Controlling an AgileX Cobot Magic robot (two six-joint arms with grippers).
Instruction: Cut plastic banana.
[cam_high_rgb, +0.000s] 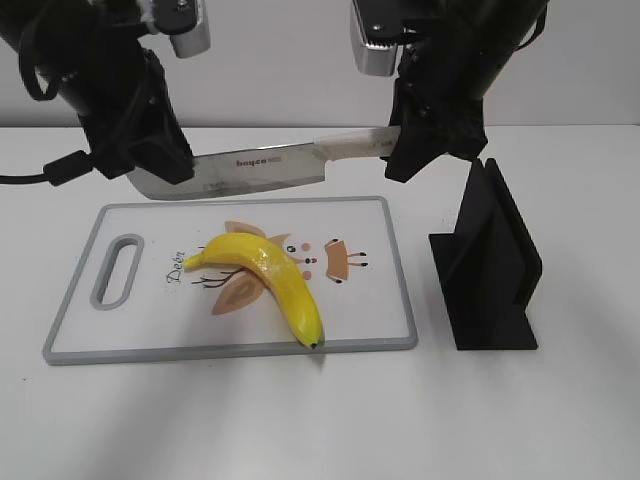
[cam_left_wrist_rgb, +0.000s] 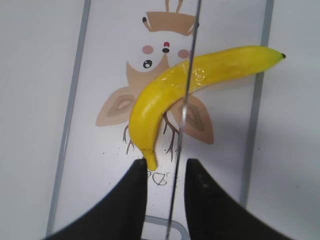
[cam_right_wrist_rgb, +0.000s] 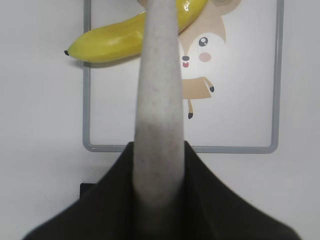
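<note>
The plastic banana (cam_high_rgb: 265, 270) lies whole on the white cutting board (cam_high_rgb: 380, 300), its dark tip over the front edge. It also shows in the left wrist view (cam_left_wrist_rgb: 165, 95) and the right wrist view (cam_right_wrist_rgb: 115, 42). My right gripper (cam_high_rgb: 410, 150) is shut on the pale handle (cam_right_wrist_rgb: 157, 100) of a knife. The blade (cam_high_rgb: 260, 165) hangs level above the banana. My left gripper (cam_high_rgb: 160, 170) sits at the blade's far end. Its fingers (cam_left_wrist_rgb: 166, 170) straddle the thin blade edge (cam_left_wrist_rgb: 182, 115) with small gaps on both sides.
A black knife stand (cam_high_rgb: 490, 260) stands on the white table right of the board. The board has a grey rim, a handle slot (cam_high_rgb: 118, 268) at its left end and a cartoon deer print (cam_left_wrist_rgb: 165, 47).
</note>
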